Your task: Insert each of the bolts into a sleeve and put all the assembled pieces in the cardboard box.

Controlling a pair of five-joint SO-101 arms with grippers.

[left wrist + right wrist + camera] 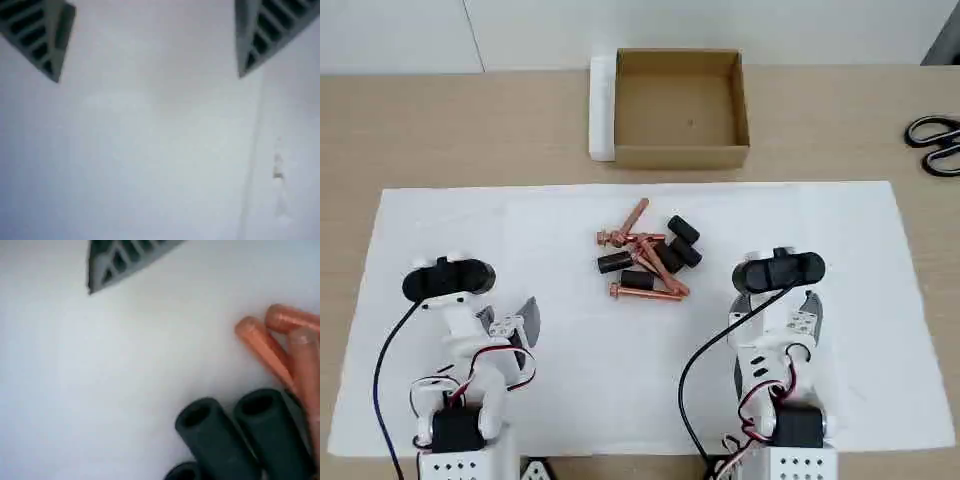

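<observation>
Two arms sat at the near edge of the worktop (440,120), both over the white paper sheet (570,380). The left gripper (508,325) hung low above bare paper with its jaws spread wide and nothing between them. Its wrist view had the fingertips (47,45) far apart over blank sheet. The right gripper (790,318) was empty too. One fingertip (120,262) showed with open paper beside it, so I judged those jaws apart as well.

Just beyond, between the two arms, lay the pile. Several copper-coloured bolts (645,292) were crossed over one another, with black sleeves (682,230) mixed in and touching them. From the right wrist the sleeves (215,435) showed their open bores, with bolt ends (262,347) close beside.

As far as I could tell, no bolt sat in a sleeve, so this looked like the opening step, the first pick. The next move called for one gripper to take a sleeve off the pile's edge. The other needed a bolt lying clear of the tangle, then shank lined up to bore.

Farther off, past the sheet, the cardboard box (680,156) stood empty, a white foam block (602,108) against its side. Scissors (935,140) lay well apart at the far right.
</observation>
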